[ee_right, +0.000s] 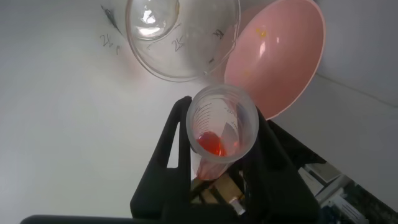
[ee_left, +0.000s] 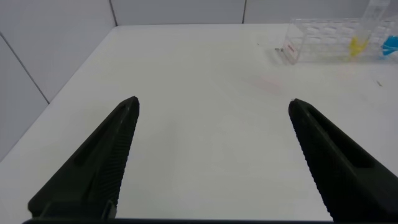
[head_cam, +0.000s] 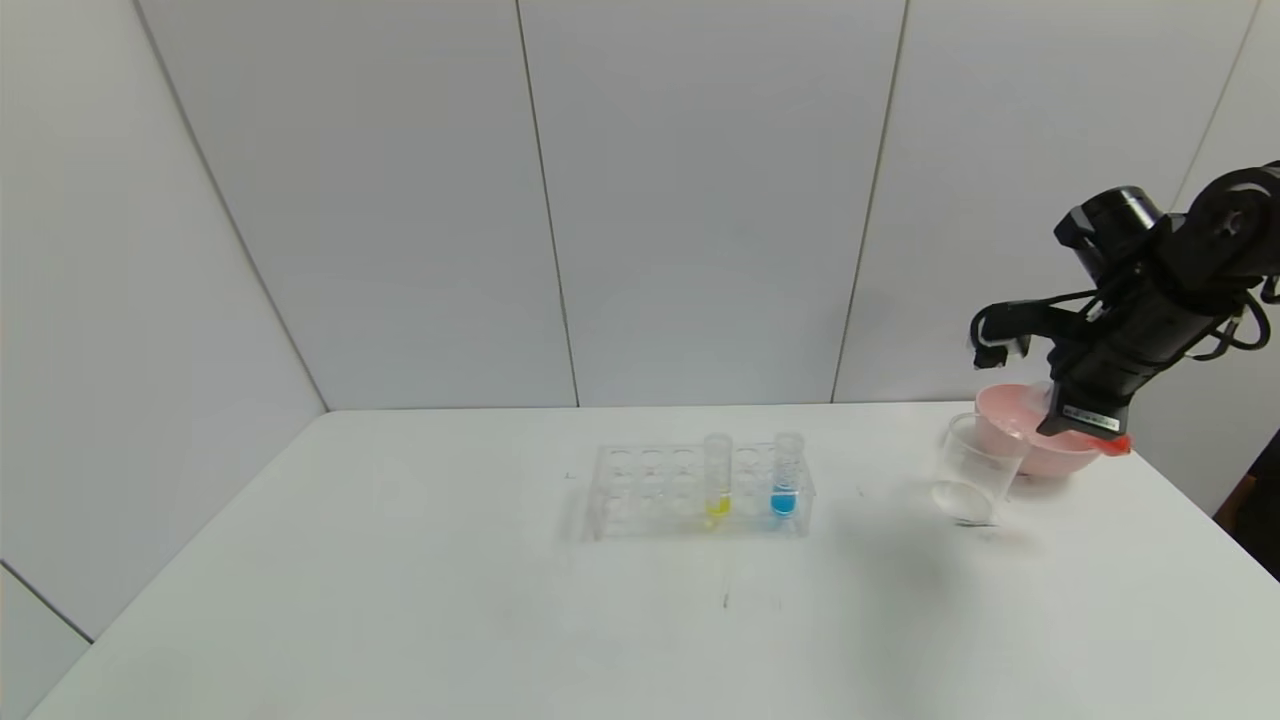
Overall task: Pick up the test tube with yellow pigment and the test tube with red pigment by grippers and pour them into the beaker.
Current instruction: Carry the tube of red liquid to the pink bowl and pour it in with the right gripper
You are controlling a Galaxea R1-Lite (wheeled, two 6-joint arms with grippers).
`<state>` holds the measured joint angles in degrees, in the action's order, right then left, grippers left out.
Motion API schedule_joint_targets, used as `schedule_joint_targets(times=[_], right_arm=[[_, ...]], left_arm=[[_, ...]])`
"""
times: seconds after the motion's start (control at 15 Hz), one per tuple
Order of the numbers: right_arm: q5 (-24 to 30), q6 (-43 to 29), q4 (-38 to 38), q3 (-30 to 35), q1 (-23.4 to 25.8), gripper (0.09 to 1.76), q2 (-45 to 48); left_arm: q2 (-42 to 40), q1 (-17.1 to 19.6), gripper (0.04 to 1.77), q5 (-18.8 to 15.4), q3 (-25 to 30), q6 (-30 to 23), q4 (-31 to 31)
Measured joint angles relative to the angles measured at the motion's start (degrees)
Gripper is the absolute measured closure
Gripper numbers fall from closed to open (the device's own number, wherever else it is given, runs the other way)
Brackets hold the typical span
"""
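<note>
Right gripper point(ee_right: 214, 152) is clamped on the red tube point(ee_right: 222, 127), raised at the 3 o'clock edge of the head view. The tube is tipped, mouth toward the wrist camera, with a small pool of red liquid visible inside near the base. Just beyond the mouth lies the beaker point(head_cam: 975, 468), standing on the worktop point(head_cam: 400, 600); touching or just behind it, at its 1 o'clock, is the pink bowl point(head_cam: 1050, 455).

Yellow tube point(head_cam: 717, 473) stands upright in the rack point(head_cam: 700, 490) at worktop centre, a blue tube point(head_cam: 787, 473) beside it at 3 o'clock.

Left gripper point(ee_left: 211, 155) is spread wide, empty, raised over bare worktop at the 9 o'clock side, well apart from the rack.

Judgement: red pour in hand; yellow not yet started.

Risks:
- Bowl rim sits close to the beaker; a mouth aimed slightly off sends liquid into the bowl or onto the worktop.
- Little liquid remains; it may cling, so a shallow tilt leaves residue.
- Gripper descending could knock the beaker.
</note>
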<state>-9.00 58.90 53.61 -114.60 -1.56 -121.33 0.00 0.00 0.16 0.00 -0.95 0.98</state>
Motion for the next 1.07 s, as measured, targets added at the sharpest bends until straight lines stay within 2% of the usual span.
schedule_joint_targets(times=[0.33,0.73,0.93,1.07], right_arm=[[-1.1,3.0,-3.6,0.0,-0.6,1.32,-1.1],[-1.4,5.3,-4.0,0.0,-1.4,1.32,-2.0],[-5.8,7.0,-4.4,0.0,-1.9,1.32,-2.3],[-6.7,8.8,-5.9,0.0,-2.1,1.32,-2.5]], left_arm=[[0.0,0.0,0.09,0.0,0.0,0.0,0.0],[0.0,0.0,0.09,0.0,0.0,0.0,0.0],[0.0,0.0,0.09,0.0,0.0,0.0,0.0],[0.0,0.0,0.09,0.0,0.0,0.0,0.0]])
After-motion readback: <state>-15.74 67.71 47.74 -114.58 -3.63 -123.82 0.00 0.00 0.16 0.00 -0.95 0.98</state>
